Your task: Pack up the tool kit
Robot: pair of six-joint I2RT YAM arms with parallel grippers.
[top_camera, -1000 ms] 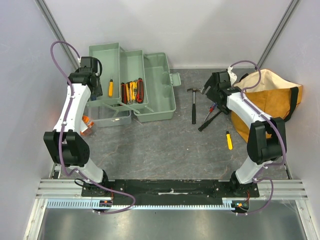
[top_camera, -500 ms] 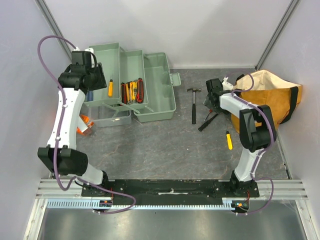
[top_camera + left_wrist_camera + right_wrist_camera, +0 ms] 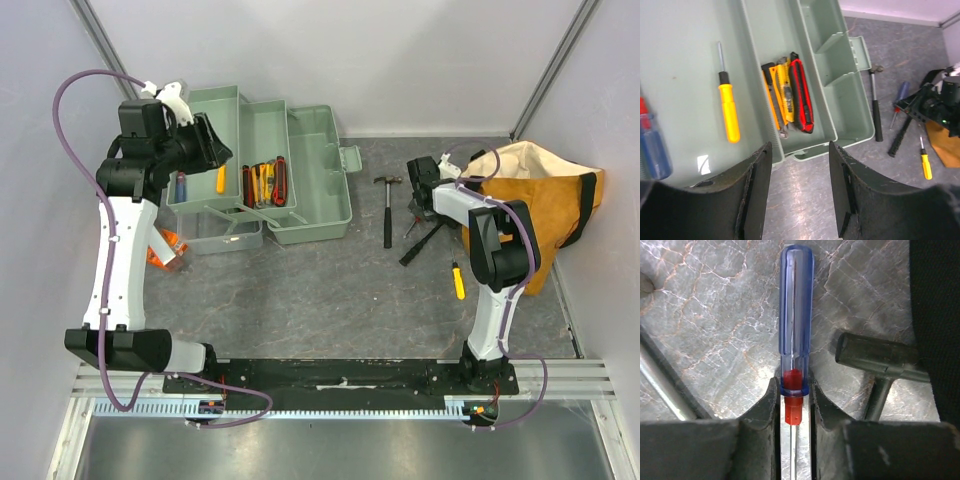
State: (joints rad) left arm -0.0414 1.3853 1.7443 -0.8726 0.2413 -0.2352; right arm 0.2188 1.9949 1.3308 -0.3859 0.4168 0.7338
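The pale green tool kit box lies open at the back left, with a yellow screwdriver and red and yellow utility knives in its trays. My left gripper hovers over the trays, open and empty; below it I see the yellow screwdriver, the red knife and a blue-handled screwdriver. My right gripper is down on the table, shut on the collar of a blue screwdriver. A hammer lies just to its left.
An orange-tan fabric bag with black straps stands at the right edge, close behind the right arm. A dark metal tool lies right beside the held screwdriver. Another yellow screwdriver lies on the table nearer the front. An orange object sits left of the box.
My right gripper has come down among the loose tools and closed on the blue screwdriver. The left arm has lifted and swung back and slightly right over the box trays, jaws still open.
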